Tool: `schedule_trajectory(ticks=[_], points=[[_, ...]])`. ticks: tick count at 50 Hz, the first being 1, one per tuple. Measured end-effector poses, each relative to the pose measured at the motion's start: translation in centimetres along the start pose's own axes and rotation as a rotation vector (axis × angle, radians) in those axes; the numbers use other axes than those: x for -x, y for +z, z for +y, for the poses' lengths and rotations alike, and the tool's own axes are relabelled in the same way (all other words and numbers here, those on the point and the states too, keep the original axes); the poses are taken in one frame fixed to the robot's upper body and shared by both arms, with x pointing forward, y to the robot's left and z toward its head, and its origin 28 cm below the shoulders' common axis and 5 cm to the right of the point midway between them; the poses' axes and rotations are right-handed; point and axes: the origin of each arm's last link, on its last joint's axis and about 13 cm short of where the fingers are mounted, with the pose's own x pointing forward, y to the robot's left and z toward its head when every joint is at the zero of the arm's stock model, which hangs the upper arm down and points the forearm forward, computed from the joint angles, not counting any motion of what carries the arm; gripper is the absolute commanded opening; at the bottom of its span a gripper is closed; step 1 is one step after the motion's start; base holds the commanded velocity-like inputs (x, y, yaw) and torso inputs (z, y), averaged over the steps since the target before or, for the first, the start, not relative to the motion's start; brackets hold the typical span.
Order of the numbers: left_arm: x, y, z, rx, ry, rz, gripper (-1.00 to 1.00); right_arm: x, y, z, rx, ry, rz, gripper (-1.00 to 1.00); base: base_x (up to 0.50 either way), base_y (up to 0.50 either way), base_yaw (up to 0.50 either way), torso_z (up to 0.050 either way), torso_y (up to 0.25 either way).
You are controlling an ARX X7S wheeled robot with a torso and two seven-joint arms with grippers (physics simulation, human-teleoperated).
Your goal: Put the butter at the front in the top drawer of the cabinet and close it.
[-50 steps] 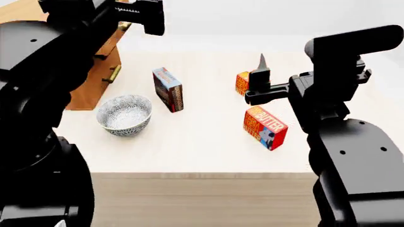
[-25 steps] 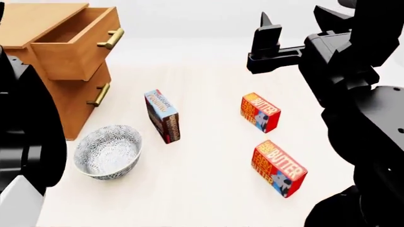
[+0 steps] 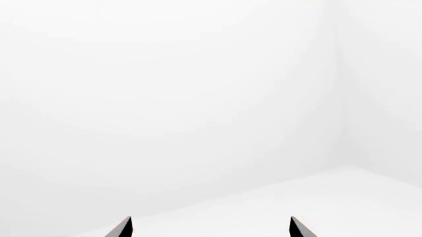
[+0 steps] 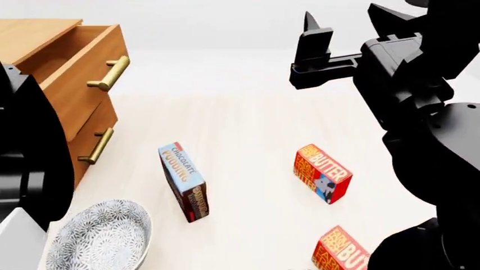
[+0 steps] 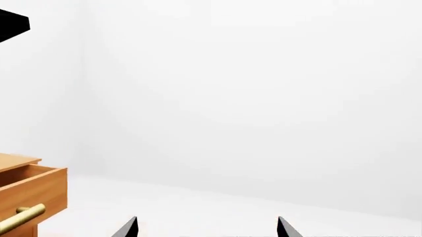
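Note:
Two red butter boxes lie on the table in the head view: the front one [image 4: 341,252] is cut by the bottom edge, the other [image 4: 322,173] lies farther back. The cabinet [image 4: 30,34] stands at the left with its top drawer [image 4: 71,50] pulled out open, brass handle [image 4: 105,73] forward. My right gripper [image 4: 345,25] is open and empty, held high above the table, well away from both boxes. In the right wrist view its gripper [image 5: 206,229] points towards the white wall. My left gripper [image 3: 209,229] is open and empty, facing only a white wall.
A blue-and-brown chocolate pudding box [image 4: 184,180] stands on edge between the cabinet and the butter. A patterned bowl [image 4: 101,239] sits at the front left. A lower drawer's handle [image 4: 98,145] shows below the open one. My left arm's black bulk [image 4: 30,152] covers the cabinet's front left.
The head view has shifted forward and down, so the boxes and bowl sit lower in the picture. The right gripper rose a little. The left arm left the drawer front.

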Motion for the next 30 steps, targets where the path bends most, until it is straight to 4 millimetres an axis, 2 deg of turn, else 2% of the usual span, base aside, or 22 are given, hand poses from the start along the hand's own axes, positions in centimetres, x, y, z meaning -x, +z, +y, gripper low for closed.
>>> schedule_trajectory(ticks=[17,30], points=[[0.6,0.4,-0.3,-0.082,-0.048,0.036,1.00,0.5,0.1,0.1,0.012,0.009,0.007,1.00,0.00,0.00,0.00,0.000,0.000],[1.5,4.5,0.2,-0.250,-0.139,0.307,1.00,0.9,0.2,-0.1,0.023,0.003,0.014,1.00,0.00,0.00,0.00,0.000,0.000]])
